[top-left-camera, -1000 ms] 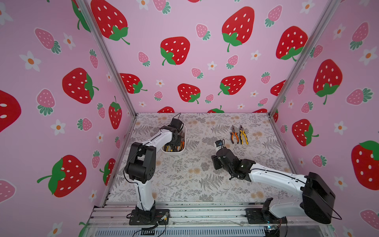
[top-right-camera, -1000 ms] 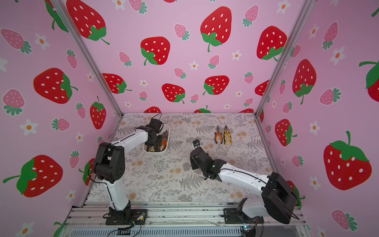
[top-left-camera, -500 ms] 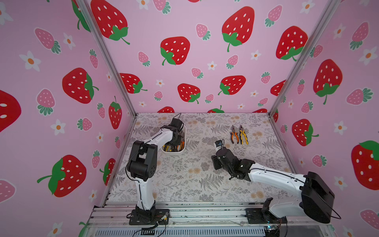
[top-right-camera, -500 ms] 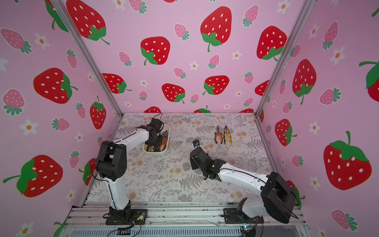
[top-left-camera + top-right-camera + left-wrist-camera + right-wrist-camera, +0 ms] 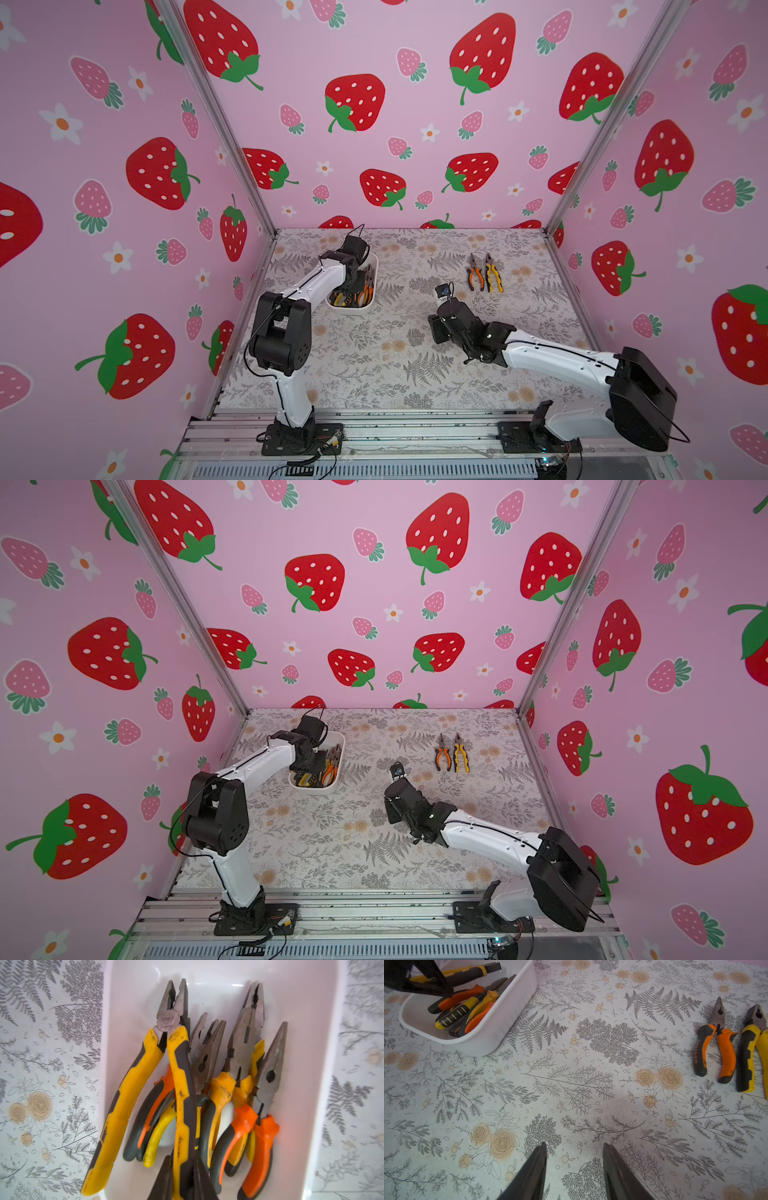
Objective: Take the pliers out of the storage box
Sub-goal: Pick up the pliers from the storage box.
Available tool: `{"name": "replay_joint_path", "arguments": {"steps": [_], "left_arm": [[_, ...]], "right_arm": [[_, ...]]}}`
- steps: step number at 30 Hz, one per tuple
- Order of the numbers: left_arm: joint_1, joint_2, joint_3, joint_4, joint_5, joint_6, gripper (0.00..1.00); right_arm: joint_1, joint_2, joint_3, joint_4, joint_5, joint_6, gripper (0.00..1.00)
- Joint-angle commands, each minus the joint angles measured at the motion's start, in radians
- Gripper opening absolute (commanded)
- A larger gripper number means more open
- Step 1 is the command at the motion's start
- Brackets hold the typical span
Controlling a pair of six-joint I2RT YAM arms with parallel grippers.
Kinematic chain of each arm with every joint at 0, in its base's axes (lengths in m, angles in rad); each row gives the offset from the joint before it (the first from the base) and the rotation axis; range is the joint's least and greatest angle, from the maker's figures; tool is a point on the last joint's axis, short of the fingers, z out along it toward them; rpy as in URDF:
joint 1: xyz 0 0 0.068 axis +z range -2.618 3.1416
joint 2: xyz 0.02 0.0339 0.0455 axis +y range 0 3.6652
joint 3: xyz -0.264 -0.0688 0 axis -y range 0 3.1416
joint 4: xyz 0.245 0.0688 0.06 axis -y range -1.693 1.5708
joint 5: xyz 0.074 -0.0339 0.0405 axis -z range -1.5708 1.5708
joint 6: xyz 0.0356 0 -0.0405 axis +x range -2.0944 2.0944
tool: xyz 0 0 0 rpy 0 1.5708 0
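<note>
Left wrist view: left tool (image 5: 182, 1160) is pinching a yellow pliers (image 5: 180, 1084) handle in the box (image 5: 301, 1043), right tool (image 5: 574, 1145) is hanging half-open, empty.

Bare counter (image 5: 374, 361) is lying open between the storage box (image 5: 353, 308), far left, where the left claw (image 5: 182, 1158) is crowding heaped pliers (image 5: 234, 1076), and two pliers (image 5: 474, 268) far right.

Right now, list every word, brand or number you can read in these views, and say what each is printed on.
"deli": stamped on the round pivot of the yellow-and-black pliers in the storage box; the letters are faint.
"...ENER": along one handle of the orange-and-black pliers outside the box; the first letters are unclear.
White tag on the right arm's wrist: too small to read.
</note>
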State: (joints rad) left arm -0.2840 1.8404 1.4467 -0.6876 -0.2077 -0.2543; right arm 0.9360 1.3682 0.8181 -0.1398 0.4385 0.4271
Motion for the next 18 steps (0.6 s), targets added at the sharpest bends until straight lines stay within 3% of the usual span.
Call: {"name": "replay_joint_path", "arguments": {"steps": [1, 10, 18], "left_arm": [[0.003, -0.092, 0.066, 0.008, 0.046, -0.009, 0.00], [0.014, -0.207, -0.010, 0.113, 0.336, -0.158, 0.00], [0.097, -0.207, -0.212, 0.405, 0.696, -0.470, 0.00]], "right_arm": [[0.001, 0.011, 0.033, 0.002, 0.008, 0.007, 0.49], [0.001, 0.019, 0.043, -0.009, 0.006, 0.007, 0.49], [0.001, 0.014, 0.039, -0.010, 0.006, 0.009, 0.49]]}}
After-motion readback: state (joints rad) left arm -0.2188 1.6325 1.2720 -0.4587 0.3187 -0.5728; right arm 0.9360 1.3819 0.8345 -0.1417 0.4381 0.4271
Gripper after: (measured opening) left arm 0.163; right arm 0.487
